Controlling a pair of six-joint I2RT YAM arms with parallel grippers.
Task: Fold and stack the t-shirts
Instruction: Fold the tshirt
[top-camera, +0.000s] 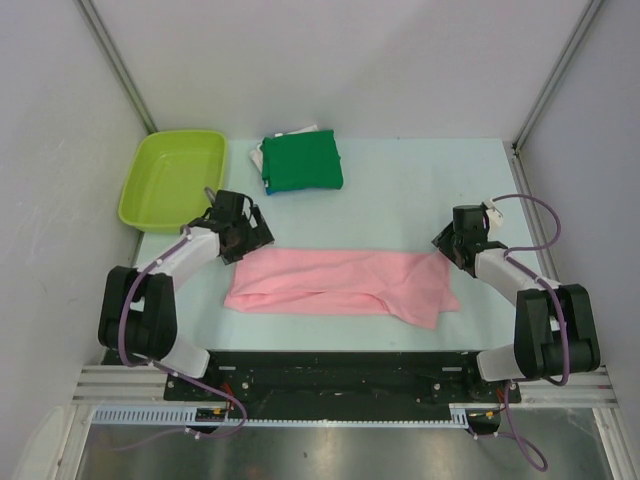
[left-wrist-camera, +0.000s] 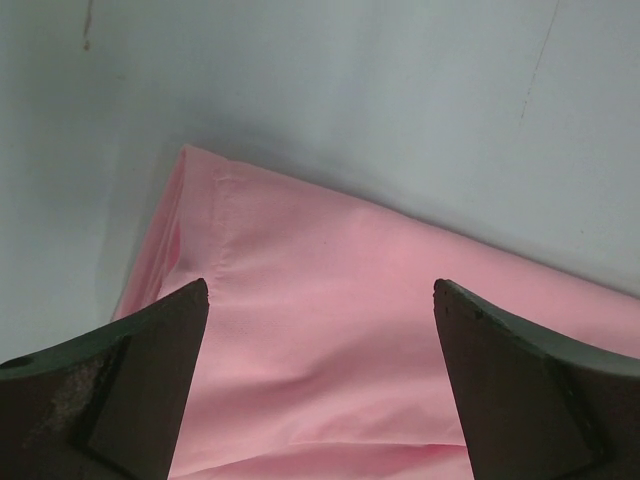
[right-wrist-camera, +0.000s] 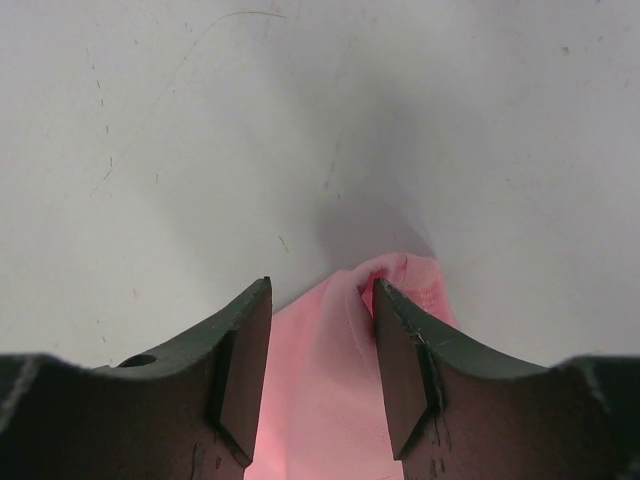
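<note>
Pink t-shirt (top-camera: 340, 285) lies as long flat band near table (top-camera: 420, 200) front, between both arms. Left gripper (left-wrist-camera: 320, 290) spread wide over its left corner edge. Right gripper (right-wrist-camera: 322, 290) part open around bunched right edge. Folded green t-shirt (top-camera: 303, 163) well apart at far side, bare surface between. Lime tub (top-camera: 172, 178) at far-left corner.

The left claw (left-wrist-camera: 320, 288) is hanging wide open over the pink t-shirt (left-wrist-camera: 330, 340), its dark fingers (left-wrist-camera: 120, 400) sitting at the two lower corners of the view. The shirt is lying on the pale table (left-wrist-camera: 400, 90), with a stitched hem (left-wrist-camera: 222, 215) running down near its upper-left corner. The claw is casting a soft shadow along the far cloth edge.
</note>
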